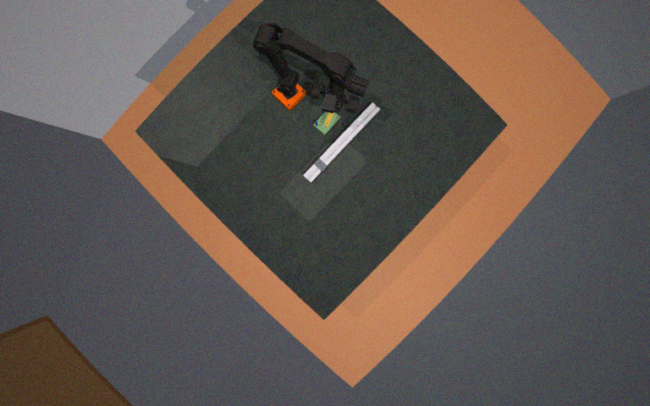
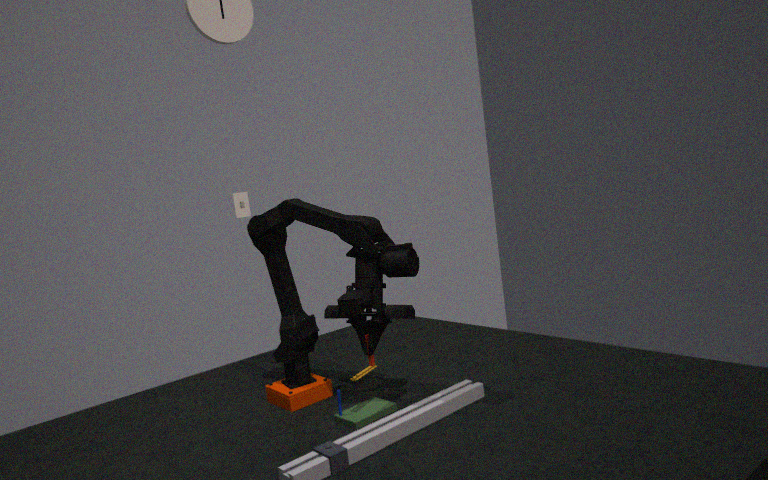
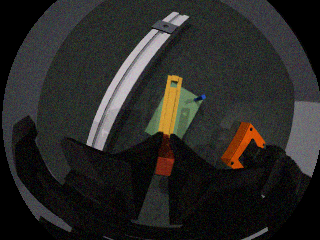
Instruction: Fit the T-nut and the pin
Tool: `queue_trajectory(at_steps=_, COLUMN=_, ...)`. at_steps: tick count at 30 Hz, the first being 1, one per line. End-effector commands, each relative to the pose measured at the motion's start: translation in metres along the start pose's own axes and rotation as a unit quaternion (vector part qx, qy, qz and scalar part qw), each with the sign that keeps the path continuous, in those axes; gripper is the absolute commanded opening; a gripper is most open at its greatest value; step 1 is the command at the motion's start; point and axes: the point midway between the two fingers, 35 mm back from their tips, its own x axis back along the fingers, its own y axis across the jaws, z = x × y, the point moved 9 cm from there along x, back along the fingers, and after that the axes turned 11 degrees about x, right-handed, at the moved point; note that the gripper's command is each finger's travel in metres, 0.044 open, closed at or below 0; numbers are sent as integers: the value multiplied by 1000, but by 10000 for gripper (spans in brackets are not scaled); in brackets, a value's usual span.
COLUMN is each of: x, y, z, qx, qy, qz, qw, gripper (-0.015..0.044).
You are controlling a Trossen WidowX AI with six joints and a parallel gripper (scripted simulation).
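The gripper [image 1: 332,112] [image 2: 370,355] [image 3: 167,135] grips the handle [image 2: 371,360] [image 3: 165,164]; the likely rigid, nose-heavy nut [image 1: 328,118] [image 2: 363,373] [image 3: 171,106] may pivot.

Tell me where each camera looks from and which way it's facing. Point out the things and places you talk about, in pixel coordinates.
Top: high overhead, facing down at the table [image 1: 419,241]; the whole arm [image 1: 313,47] shows.
Exterior: beside the table [image 2: 555,404], looking across it toward the walls; arm [image 2: 328,218] and base [image 2: 296,397] show.
Wrist: on the arm near the fingers, facing the tray [image 3: 154,120]; fingers and base [image 3: 235,145] show.
Top and exterior share the whole rail [image 1: 349,133] [image 2: 412,416].
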Motion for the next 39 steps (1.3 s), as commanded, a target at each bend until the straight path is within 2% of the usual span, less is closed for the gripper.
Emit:
queue_trajectory(at_steps=1, x=7, y=0, z=-2, qx=-3, qy=-3, qz=0, qw=1000, gripper=-150)
queue_trajectory(at_steps=39, x=15, y=50, z=-24, qx=-74, qy=2, qz=15, qw=997, gripper=-150)
